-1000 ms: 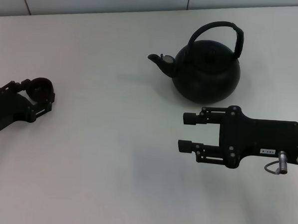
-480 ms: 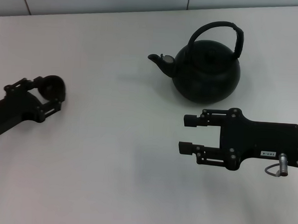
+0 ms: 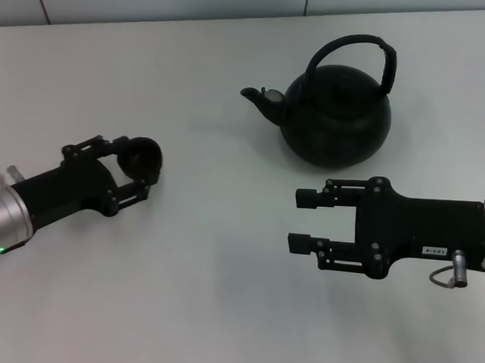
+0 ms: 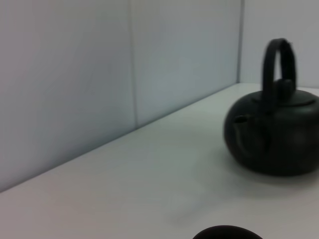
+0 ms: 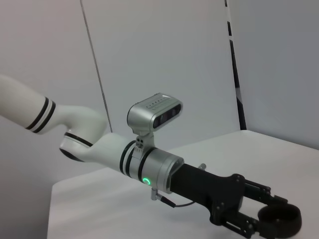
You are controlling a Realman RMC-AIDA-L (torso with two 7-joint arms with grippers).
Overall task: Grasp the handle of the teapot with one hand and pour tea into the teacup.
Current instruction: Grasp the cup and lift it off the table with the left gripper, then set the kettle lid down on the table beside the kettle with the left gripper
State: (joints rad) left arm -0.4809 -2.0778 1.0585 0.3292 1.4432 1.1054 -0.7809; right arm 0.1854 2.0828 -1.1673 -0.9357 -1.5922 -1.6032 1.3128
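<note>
Left pincer point(image 3: 137, 169) is clamped around the small black teacup point(image 3: 140, 159), holding it at the left of the white worktop point(image 3: 219, 310), well apart from the teapot point(image 3: 335, 113). Right pincer point(image 3: 301, 219) hovers at the near right with its fingers spread apart, gripping nothing, just in front of the teapot. The round black teapot stands upright at the far right, spout pointing left, its arched handle point(image 3: 351, 46) standing free above the lid.
</note>
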